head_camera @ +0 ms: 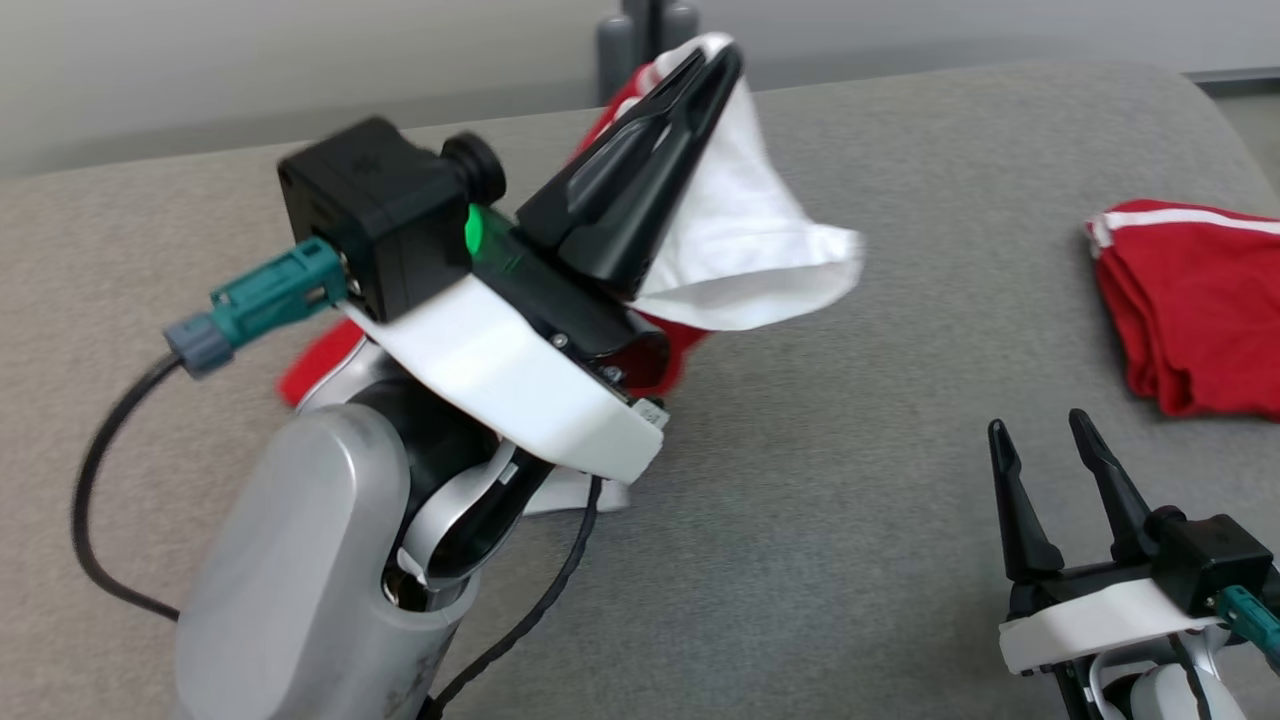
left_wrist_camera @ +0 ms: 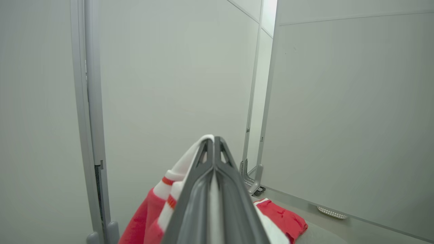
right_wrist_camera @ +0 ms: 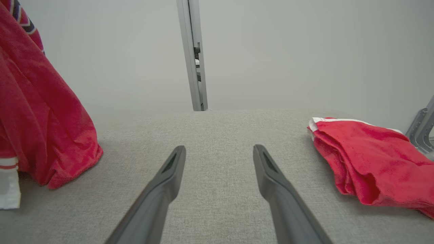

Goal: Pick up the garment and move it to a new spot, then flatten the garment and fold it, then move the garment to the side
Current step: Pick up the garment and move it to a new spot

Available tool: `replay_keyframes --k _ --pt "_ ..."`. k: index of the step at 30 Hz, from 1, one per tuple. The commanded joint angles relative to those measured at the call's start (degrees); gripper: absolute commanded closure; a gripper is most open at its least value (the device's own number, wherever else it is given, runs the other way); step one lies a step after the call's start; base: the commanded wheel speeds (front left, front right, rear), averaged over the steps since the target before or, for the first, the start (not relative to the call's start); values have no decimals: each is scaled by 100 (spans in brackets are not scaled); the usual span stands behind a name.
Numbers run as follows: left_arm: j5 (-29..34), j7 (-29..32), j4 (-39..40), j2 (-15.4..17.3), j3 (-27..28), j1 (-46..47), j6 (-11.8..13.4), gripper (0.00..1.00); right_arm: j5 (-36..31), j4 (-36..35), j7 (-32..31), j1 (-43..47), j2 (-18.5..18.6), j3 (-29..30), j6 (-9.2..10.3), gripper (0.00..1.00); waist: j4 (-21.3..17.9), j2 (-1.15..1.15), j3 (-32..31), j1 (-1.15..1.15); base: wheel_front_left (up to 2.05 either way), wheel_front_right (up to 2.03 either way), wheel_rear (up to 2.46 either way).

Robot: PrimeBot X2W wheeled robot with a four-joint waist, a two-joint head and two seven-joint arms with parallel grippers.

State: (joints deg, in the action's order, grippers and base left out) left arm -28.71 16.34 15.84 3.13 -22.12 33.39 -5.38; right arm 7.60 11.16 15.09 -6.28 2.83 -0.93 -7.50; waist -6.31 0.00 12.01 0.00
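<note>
You have the garment [head_camera: 760,250], red with white trim, pinched near one edge in the left gripper [head_camera: 722,58], whose two fingers are clamped together on the cloth. It hangs from the tips above the grey padded table [head_camera: 850,500], toward the table's left half. In the head view the raised arm and its wrist camera [head_camera: 370,210] cover most of the garment. You see only a white flap, a red strip beneath it and a red corner at the left.

The right wrist view shows the garment [right_wrist_camera: 44,128] draping down to the table at the frame's left, its top cut off. In the left wrist view the left gripper [left_wrist_camera: 214,140] blocks the middle of the frame, with striped cloth [left_wrist_camera: 159,206] beside it.

Your right gripper [head_camera: 1042,428] sits low at the right, jaws spread and nothing between them. It does not rest on the table. A second garment [head_camera: 1190,320], red and folded, lies well apart at the right, clipped by the frame edge.
</note>
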Motion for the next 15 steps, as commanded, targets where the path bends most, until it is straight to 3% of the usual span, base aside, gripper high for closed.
replay_keyframes --k 1,5,9,15 --pt "-235 80 160 9 -78 260 99 100 81 -1 10 -21 22 16 1 0 -375 0 13 0 0 0 0" --pt "-488 197 230 -7 -217 705 301 100 168 23 10 18 20 19 1 0 -601 0 55 0 0 0 0" --pt "-505 190 -179 17 -120 814 504 100 258 54 10 32 20 -30 0 0 -732 0 76 0 0 0 0" --pt "-81 -93 -1540 604 145 215 699 100 346 82 10 5 22 -99 1 0 -827 0 72 0 0 0 0"
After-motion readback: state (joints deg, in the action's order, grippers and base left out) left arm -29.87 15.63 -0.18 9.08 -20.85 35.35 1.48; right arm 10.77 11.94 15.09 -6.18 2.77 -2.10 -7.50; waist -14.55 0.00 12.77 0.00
